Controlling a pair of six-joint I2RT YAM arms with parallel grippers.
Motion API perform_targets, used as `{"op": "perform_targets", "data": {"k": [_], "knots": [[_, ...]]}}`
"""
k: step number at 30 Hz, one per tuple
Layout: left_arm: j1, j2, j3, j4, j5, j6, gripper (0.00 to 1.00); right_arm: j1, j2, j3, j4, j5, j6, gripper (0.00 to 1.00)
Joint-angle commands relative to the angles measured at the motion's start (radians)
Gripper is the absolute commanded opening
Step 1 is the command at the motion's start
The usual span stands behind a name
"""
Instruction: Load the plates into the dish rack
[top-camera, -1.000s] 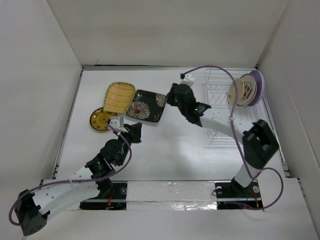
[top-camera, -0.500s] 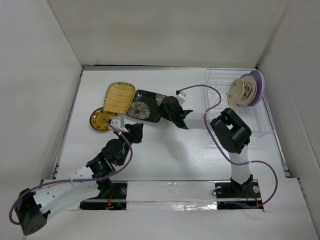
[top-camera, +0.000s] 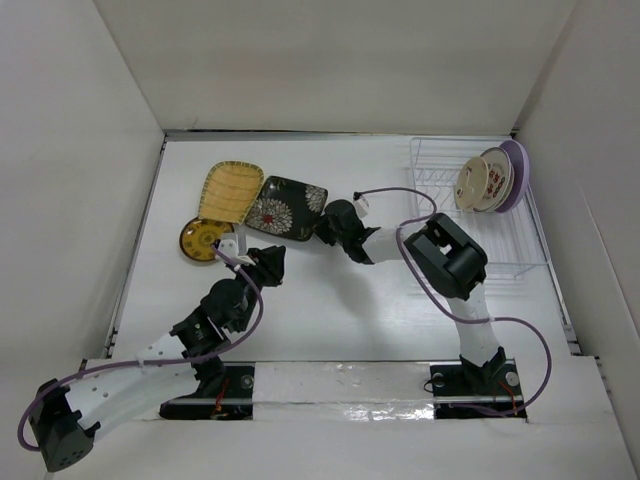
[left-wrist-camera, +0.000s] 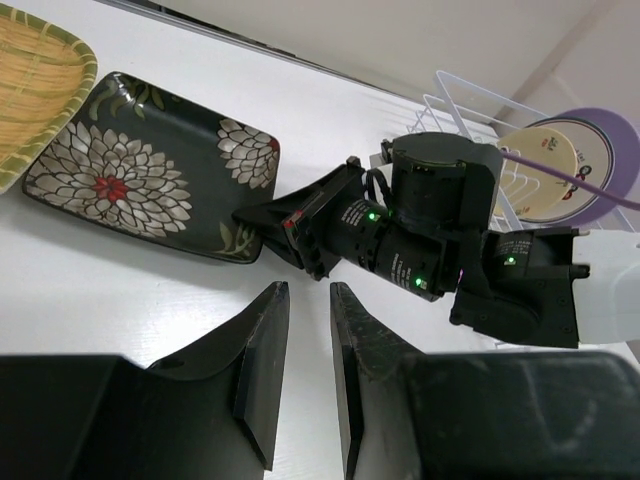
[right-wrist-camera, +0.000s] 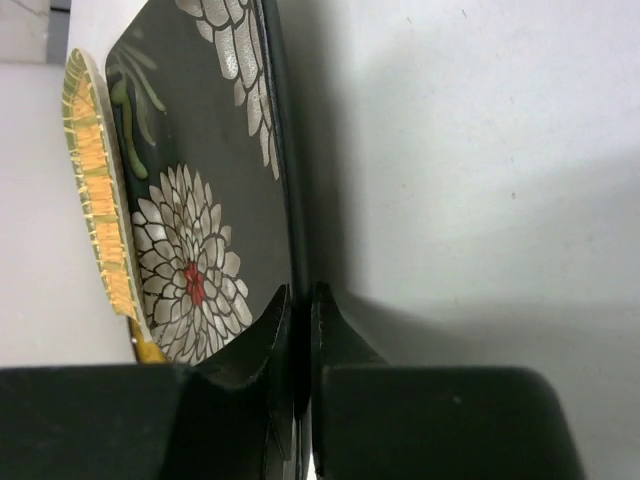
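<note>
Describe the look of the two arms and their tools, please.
Left arm and right arm: white links, black joints, a loose purple cable each. Left tool and right tool: two black tapered fingers. Green lights glow on the right arm.

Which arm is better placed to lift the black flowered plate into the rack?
Right. The right gripper grips the black plate by its rim, and the dish rack is on its side; the left gripper holds nothing.

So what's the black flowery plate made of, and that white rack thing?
The black plate looks like glazed ceramic, maybe melamine: smooth and shiny, with painted white flowers. The dish rack looks like thin metal wire coated white, bent into bars.
</note>
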Motion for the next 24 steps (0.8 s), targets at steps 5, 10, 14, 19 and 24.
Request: {"op": "perform_targets", "data": {"k": [5,10,14,19,24], "knots": [[-0.004,-0.029,-0.014,0.033,-0.015,0.006,0.21,0.043,-0.121,-0.042,-0.054,0.161,0.015,0.0],[-0.004,-0.036,-0.014,0.031,-0.013,0.004,0.21,0.082,-0.301,-0.064,-0.151,0.35,-0.106,0.0],[-0.004,-0.036,-0.013,0.03,-0.009,0.006,0.21,0.091,-0.439,-0.039,-0.181,0.422,-0.33,0.0],[-0.004,-0.038,-0.011,0.027,-0.007,0.004,0.21,0.031,-0.626,-0.019,-0.269,0.5,-0.552,0.0],[-0.004,-0.036,-0.011,0.03,0.005,0.003,0.21,-0.165,-0.821,0.059,-0.448,0.456,-0.83,0.0]]}}
